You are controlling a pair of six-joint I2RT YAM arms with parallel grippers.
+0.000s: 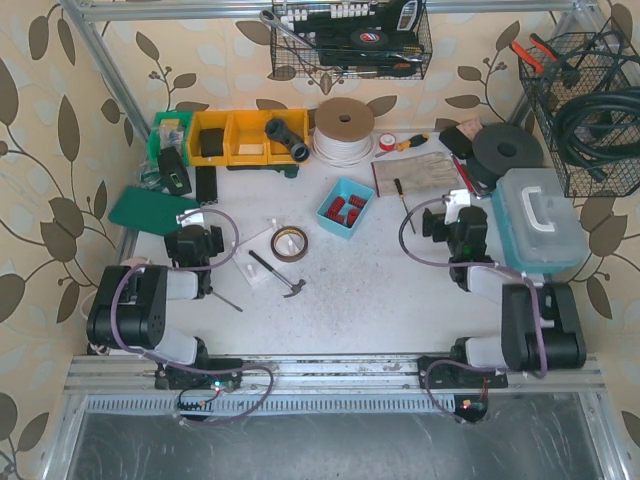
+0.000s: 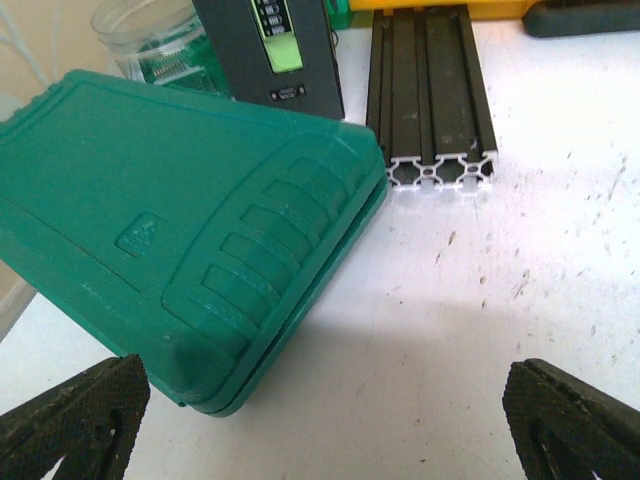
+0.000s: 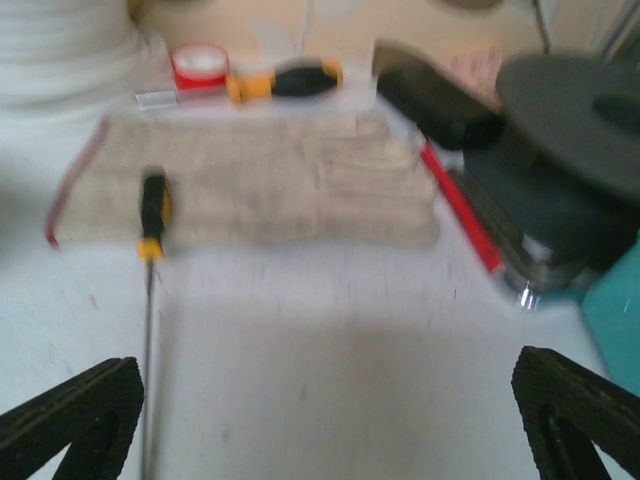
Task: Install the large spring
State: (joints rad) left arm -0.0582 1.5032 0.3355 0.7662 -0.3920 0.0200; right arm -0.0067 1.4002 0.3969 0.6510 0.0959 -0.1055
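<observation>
Left gripper [image 2: 322, 425] and right gripper [image 3: 325, 425] both wide, empty. I cannot locate large spring; parts beside tape roll [image 1: 291, 243] lie nearer left arm.

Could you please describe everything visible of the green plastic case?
The green plastic case is a closed clamshell of moulded-looking plastic, with rounded corners, several raised ribs near one corner and a small embossed emblem on its lid. It lies flat on the white table, at its left side, just ahead of the open left gripper, which does not grip it.
</observation>
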